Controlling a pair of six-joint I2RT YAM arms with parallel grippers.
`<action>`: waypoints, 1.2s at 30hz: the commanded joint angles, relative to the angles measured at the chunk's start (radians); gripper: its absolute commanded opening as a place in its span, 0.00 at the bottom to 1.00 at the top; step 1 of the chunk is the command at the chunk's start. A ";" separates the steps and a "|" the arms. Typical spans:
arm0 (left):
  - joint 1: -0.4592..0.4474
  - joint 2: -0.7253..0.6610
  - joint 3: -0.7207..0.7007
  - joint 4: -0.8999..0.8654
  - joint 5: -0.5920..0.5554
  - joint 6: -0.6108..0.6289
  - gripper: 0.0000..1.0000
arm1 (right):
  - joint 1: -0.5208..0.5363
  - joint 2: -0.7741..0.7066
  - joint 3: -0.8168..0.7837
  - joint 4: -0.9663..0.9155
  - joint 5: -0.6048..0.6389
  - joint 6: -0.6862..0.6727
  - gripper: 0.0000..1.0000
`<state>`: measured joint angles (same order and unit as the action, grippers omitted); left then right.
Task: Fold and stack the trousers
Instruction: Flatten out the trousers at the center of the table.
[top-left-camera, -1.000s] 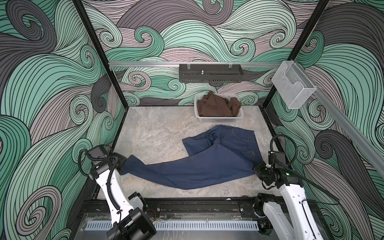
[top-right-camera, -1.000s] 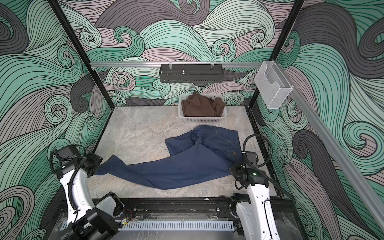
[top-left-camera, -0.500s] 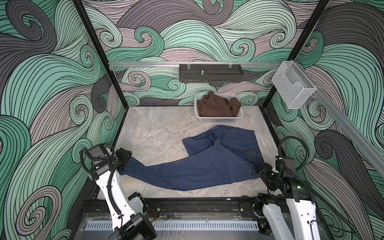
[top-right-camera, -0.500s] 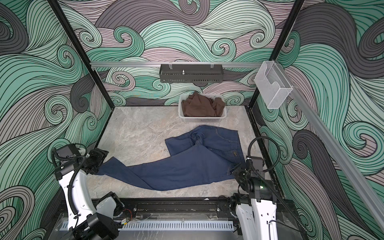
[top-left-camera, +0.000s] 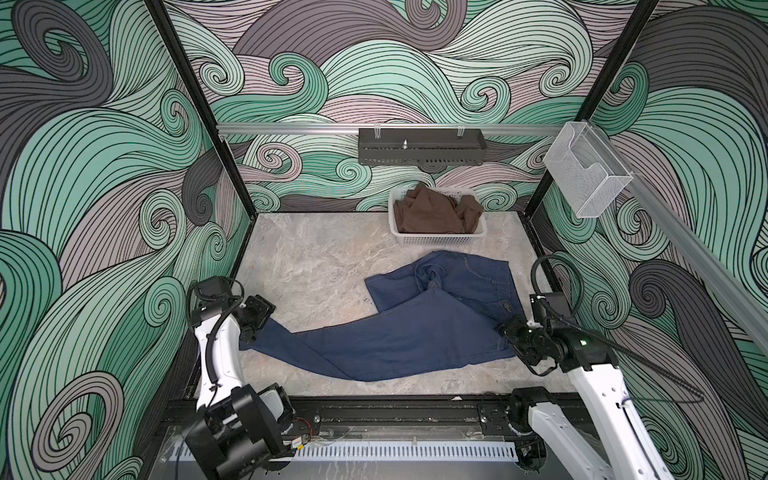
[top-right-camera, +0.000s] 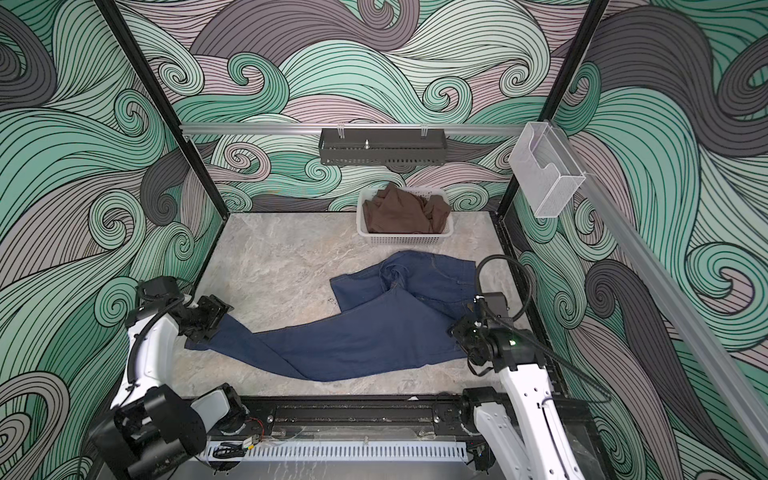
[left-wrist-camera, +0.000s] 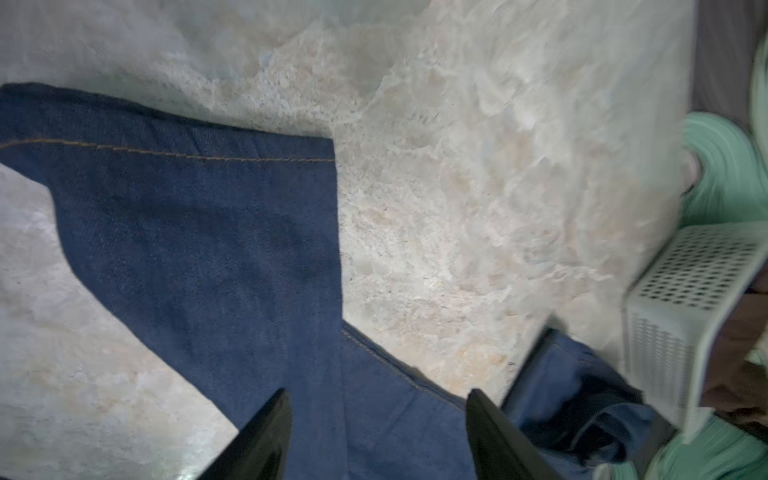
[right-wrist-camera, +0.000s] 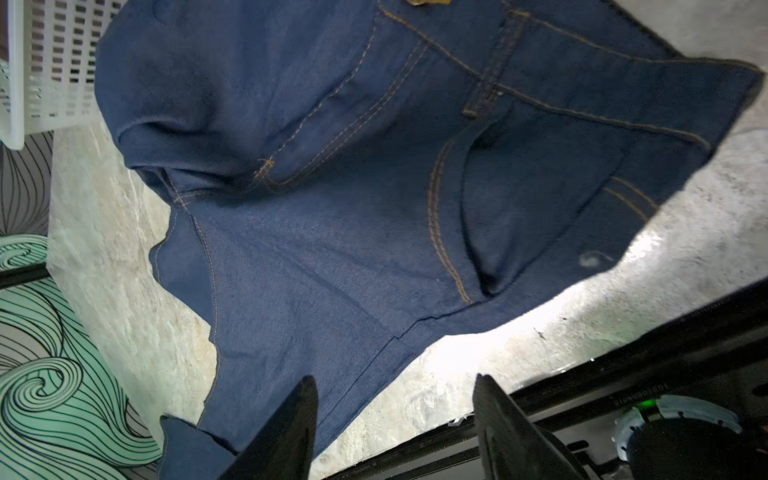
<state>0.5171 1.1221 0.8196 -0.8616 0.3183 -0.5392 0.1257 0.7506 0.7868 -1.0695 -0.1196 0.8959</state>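
Observation:
The trousers (top-left-camera: 395, 340) (top-right-camera: 353, 345) are dark blue jeans lying flat on the marble table (top-left-camera: 316, 257). The waist is at the right, one leg runs out to the left, and the other is doubled back toward the far side. My left gripper (top-left-camera: 254, 328) (top-right-camera: 208, 322) is at the hem of the long leg. In the left wrist view it (left-wrist-camera: 378, 392) is open above the denim (left-wrist-camera: 208, 232), holding nothing. My right gripper (top-left-camera: 509, 336) (top-right-camera: 459, 332) is by the waist's near right corner. In the right wrist view it (right-wrist-camera: 395, 377) is open over the cloth's edge (right-wrist-camera: 353, 208).
A white basket (top-left-camera: 436, 240) holding a brown garment (top-left-camera: 432, 212) stands at the back, just beyond the jeans. A dark tray (top-left-camera: 419, 145) hangs on the back rail and a clear holder (top-left-camera: 586, 174) on the right rail. A black rail (top-left-camera: 395, 411) borders the table's front.
My right gripper has opened and let go of the waist corner. My left gripper has opened wider and shifted slightly right at the hem. The jeans have settled flat.

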 joint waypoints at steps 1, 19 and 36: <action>-0.040 0.083 0.058 -0.017 -0.161 -0.004 0.72 | 0.063 0.064 0.010 0.105 0.038 0.021 0.61; -0.218 0.479 0.302 -0.076 -0.576 -0.060 0.75 | 0.146 0.222 -0.050 0.348 -0.012 -0.059 0.62; -0.296 0.738 0.391 -0.139 -0.745 -0.080 0.72 | 0.147 0.326 -0.099 0.481 -0.086 -0.093 0.63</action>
<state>0.2436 1.8191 1.1954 -0.9653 -0.3824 -0.5934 0.2665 1.0672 0.7036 -0.6193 -0.1917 0.8192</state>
